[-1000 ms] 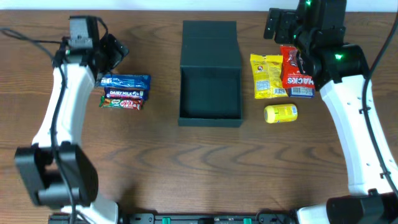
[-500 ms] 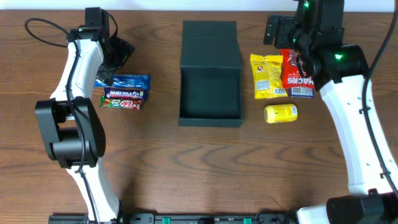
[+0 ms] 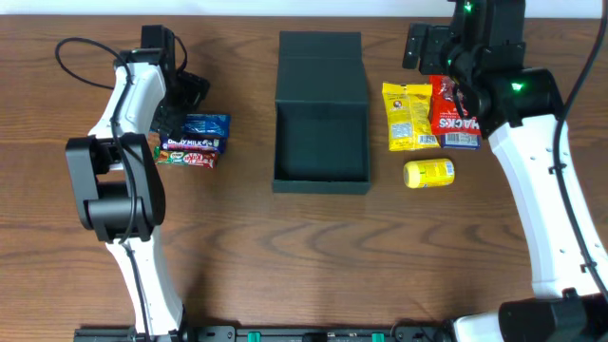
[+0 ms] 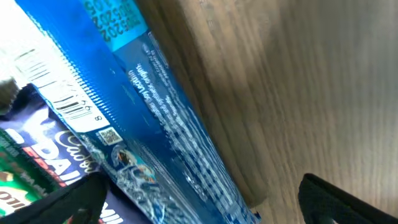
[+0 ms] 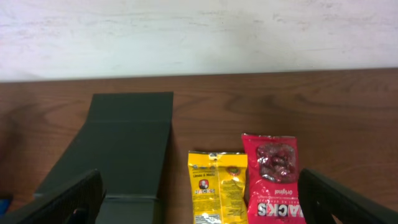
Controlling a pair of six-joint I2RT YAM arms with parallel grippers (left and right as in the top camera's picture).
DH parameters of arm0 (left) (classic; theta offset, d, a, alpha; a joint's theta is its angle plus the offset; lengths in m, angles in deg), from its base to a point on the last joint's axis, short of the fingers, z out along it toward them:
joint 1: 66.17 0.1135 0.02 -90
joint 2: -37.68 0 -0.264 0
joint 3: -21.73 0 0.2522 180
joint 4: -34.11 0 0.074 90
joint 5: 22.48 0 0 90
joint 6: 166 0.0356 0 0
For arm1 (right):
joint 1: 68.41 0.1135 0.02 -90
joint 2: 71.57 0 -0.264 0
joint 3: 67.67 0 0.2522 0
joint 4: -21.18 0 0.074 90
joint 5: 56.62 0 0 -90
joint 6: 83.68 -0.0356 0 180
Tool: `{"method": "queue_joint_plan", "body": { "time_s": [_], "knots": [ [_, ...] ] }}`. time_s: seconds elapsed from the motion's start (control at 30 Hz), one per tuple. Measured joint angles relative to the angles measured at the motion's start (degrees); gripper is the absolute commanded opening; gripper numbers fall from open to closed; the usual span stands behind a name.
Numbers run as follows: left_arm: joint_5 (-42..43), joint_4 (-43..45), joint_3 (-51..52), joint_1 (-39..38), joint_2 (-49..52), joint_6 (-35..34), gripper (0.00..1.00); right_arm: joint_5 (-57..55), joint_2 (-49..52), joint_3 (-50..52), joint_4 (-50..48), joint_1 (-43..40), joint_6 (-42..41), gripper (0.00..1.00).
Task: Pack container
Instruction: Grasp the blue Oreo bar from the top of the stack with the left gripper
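Note:
The container (image 3: 321, 114) is a dark teal box in the middle of the table, open, with its lid flap laid back; it also shows in the right wrist view (image 5: 118, 143). My left gripper (image 3: 180, 112) is open and low over the left end of a blue snack packet (image 3: 209, 124). That blue packet (image 4: 155, 137) lies between the open fingers of the left gripper (image 4: 205, 202), untouched. My right gripper (image 3: 429, 47) hangs open high above the yellow Hacks packet (image 5: 217, 183) and red Hacks packet (image 5: 273, 180), with nothing inside the right gripper (image 5: 202, 200).
A purple Dairy Milk bar (image 3: 193, 143) and a red-green bar (image 3: 185, 158) lie just in front of the blue packet. A small yellow can lies in front of the yellow Hacks packet (image 3: 408, 116) and red Hacks packet (image 3: 454, 119), right of the box.
My left arm has swung right and its gripper has come down onto the left end of the blue packet. The right arm and all packets have stayed put.

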Motion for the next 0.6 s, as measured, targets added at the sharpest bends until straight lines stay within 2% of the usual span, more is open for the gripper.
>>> {"method": "queue_joint_plan", "body": {
  "time_s": [0.33,0.6],
  "knots": [
    [-1.3,0.3,0.0,0.0,0.9,-0.9,0.85,0.0,0.0,0.0,0.1,0.0,0.0,0.99],
    [-2.2,1.2,0.0,0.0,0.9,-1.0,0.84,0.0,0.0,0.0,0.2,0.0,0.0,0.99]
  ]
}}
